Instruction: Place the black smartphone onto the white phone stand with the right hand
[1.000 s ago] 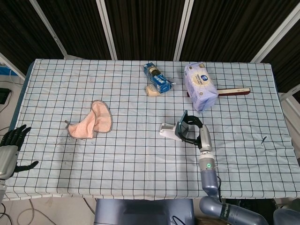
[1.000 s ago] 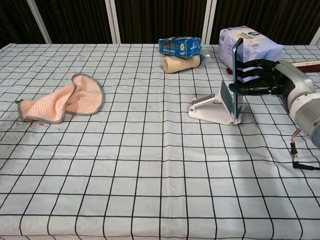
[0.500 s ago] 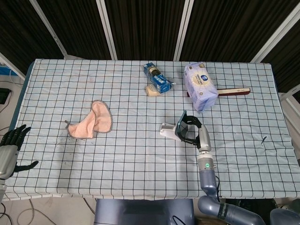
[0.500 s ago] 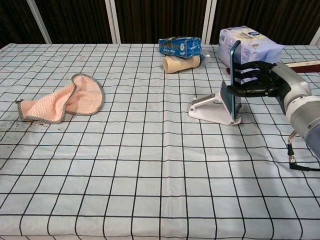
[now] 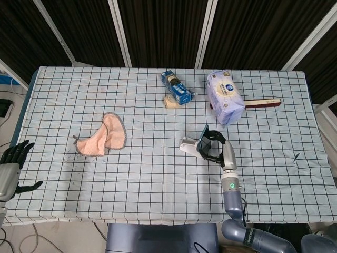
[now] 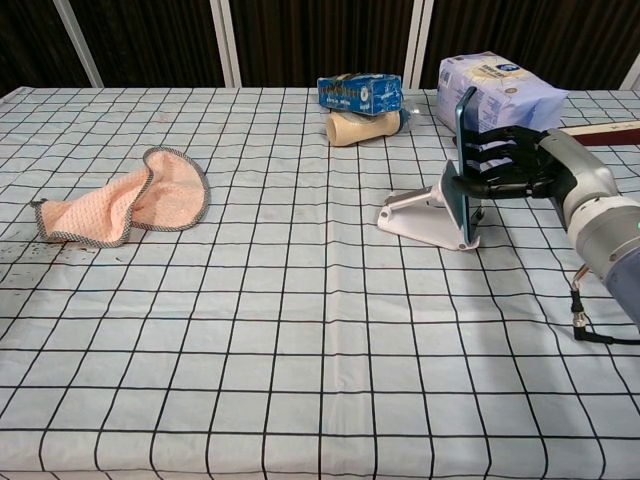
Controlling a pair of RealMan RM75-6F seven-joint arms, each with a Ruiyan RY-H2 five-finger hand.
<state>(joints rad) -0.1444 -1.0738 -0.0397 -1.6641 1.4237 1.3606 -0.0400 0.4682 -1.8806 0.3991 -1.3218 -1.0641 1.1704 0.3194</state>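
My right hand [image 6: 515, 160] [image 5: 217, 146] grips the black smartphone [image 6: 464, 160] [image 5: 203, 138], held upright on its short edge with its blue rim toward the camera. The phone's lower end stands at the back plate of the white phone stand [image 6: 425, 217] [image 5: 189, 147], which sits right of the table's middle. Whether the phone rests in the stand's lip I cannot tell. My left hand [image 5: 11, 163] hangs off the table's left edge with fingers spread and nothing in it.
A pink cloth [image 6: 130, 200] [image 5: 104, 135] lies crumpled at the left. Behind the stand are a blue box [image 6: 360, 93] on a beige bottle [image 6: 362, 127], a pale purple tissue pack [image 6: 500, 85] [image 5: 225, 96], and a wooden-handled brush [image 5: 261, 103].
My right hand has carried the phone a little left and lower, bringing it closer against the stand's back plate. The left hand has not moved.
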